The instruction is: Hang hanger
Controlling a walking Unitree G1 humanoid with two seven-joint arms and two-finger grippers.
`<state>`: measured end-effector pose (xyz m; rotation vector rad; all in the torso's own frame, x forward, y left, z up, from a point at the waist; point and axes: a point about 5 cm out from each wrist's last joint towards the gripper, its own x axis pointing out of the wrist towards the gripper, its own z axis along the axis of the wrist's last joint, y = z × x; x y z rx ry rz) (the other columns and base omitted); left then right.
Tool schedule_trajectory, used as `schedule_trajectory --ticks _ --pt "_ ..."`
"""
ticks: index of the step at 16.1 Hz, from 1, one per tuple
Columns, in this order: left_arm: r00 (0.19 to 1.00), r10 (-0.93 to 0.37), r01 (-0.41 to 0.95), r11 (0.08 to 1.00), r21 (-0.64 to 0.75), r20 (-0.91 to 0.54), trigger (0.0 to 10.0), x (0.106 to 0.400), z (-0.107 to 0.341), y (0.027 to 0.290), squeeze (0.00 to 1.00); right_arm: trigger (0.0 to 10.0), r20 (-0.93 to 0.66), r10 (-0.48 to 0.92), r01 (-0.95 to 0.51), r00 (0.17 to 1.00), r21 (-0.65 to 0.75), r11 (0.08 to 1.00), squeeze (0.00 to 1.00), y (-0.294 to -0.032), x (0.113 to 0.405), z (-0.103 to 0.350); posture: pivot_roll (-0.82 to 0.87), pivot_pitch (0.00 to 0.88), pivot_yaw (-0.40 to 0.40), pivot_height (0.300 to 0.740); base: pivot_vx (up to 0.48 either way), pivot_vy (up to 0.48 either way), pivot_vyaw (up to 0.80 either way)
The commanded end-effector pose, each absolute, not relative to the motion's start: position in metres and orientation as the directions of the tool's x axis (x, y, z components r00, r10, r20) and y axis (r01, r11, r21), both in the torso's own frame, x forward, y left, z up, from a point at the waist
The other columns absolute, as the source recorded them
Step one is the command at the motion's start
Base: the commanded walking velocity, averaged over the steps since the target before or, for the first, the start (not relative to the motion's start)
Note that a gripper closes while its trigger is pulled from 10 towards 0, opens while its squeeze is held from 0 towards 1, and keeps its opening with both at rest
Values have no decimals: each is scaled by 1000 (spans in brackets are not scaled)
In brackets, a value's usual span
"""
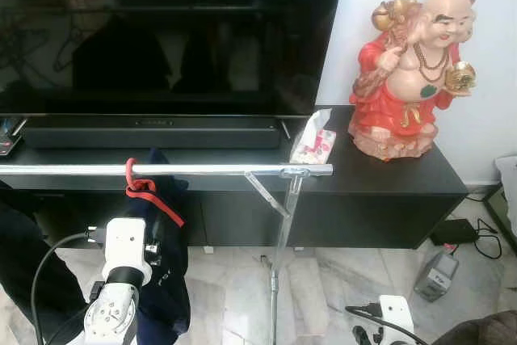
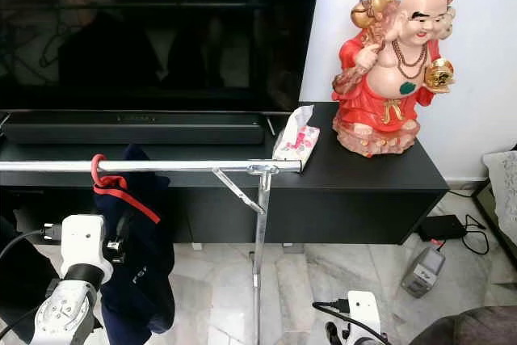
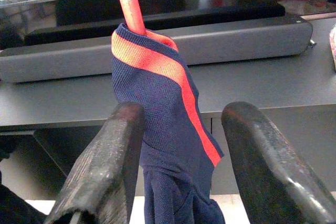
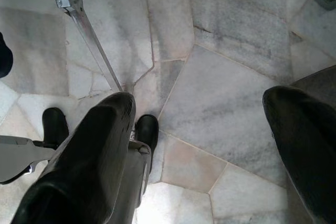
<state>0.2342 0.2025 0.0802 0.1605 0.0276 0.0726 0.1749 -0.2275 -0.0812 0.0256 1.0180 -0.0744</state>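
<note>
Hanger (image 1: 139,186), red, sits far along the left part of the silver rail (image 1: 202,170), its hook curled over the bar and a navy garment with an orange-red stripe (image 3: 168,129) drooping from it toward the floor. The left hand (image 3: 178,161) is directly below and just in front of it, fingers spread and released, the cloth hanging between them without being pinched; the wrist view looks up along the garment to the red hook on the rail. The rail's long axis runs left to right across the view, so any pull-away seems to call for a drop straight down and back rather than sideways. Judging by this, the hanging looks essentially done. Behind stands the black table (image 1: 420,171) with a soundbar (image 1: 153,132) and a dark television (image 1: 161,30); further right a tissue packet (image 1: 313,141) near the rail's end, then a red-robed figurine (image 1: 408,70). The right hand (image 4: 205,156) hangs low over the marble floor (image 4: 226,35), fingers apart, empty.
</note>
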Motion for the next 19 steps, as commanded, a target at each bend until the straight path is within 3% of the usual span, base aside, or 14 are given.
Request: schedule_trajectory --ticks 1,19 --pt "997 70 -65 983 172 -23 10000 236 80 200 0 10000 -846 -61 79 530 -22 997 0 -231 177 -80 74 0 -42 740 0 0 0" --pt "996 58 -49 988 147 -60 10000 235 76 198 0 10000 -844 -30 96 536 26 995 0 -227 174 -81 68 0 -34 740 0 0 0"
